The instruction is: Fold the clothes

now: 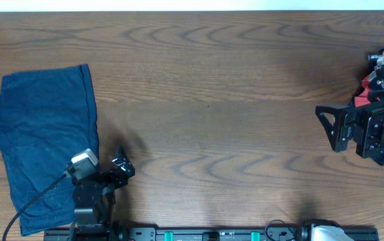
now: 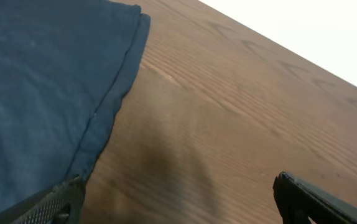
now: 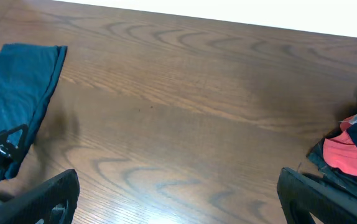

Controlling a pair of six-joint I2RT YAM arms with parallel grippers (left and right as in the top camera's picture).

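No text, label, brand, number or sign can be read in any view. The clothes (image 1: 45, 134) at the left of the overhead frame are plain dark blue cloth, marked only by a stitched hem. Along the bottom edge of that frame, the black rail (image 1: 192, 233) carries small green and pale marks, too small to read as letters or figures. The tabletop (image 1: 232, 100) shows wood grain only.
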